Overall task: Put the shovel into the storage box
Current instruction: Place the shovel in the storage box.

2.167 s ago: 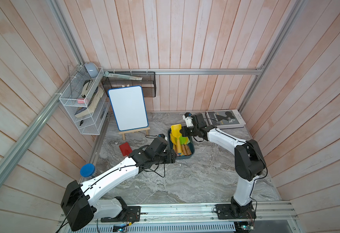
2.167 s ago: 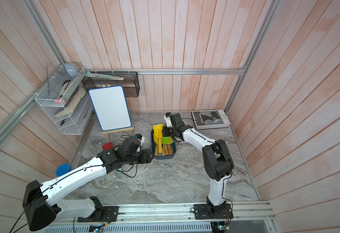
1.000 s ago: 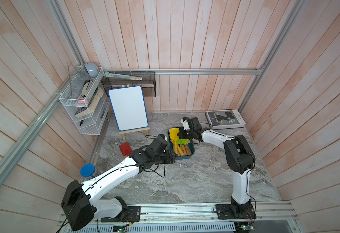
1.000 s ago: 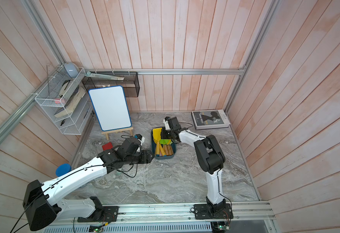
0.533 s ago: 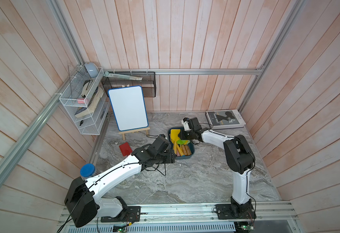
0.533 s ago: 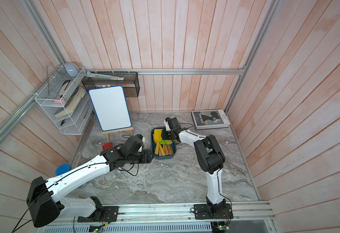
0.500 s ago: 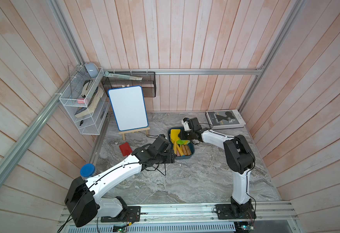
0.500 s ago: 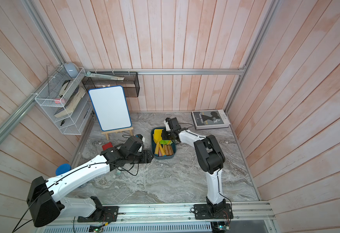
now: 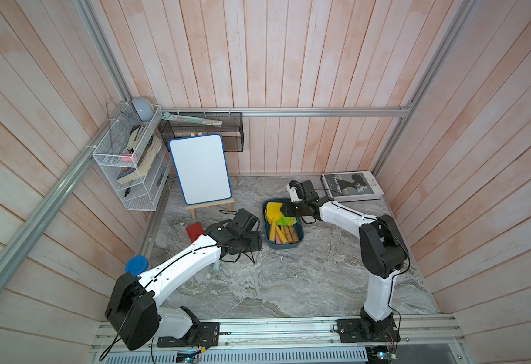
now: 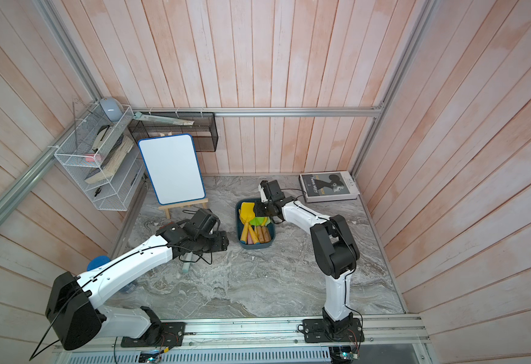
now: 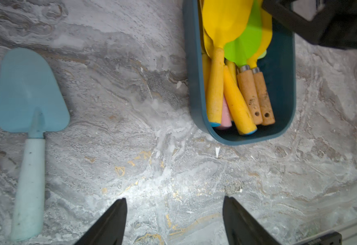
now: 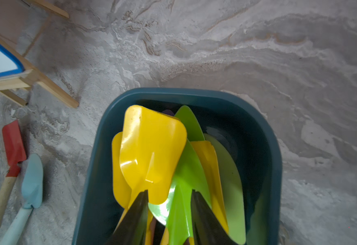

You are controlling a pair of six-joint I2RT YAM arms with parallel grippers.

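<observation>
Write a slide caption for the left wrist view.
Pale blue plastic shovel lies on grey marbled table, outside the dark teal storage box.

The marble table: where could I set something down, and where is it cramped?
Bare: the wide table stretch from the storage box to the front rail; also the back strip between whiteboard and book. Crowded: the box, full of shovels under the right hand, and beside it the left hand, light blue shovel and red shovel.
</observation>
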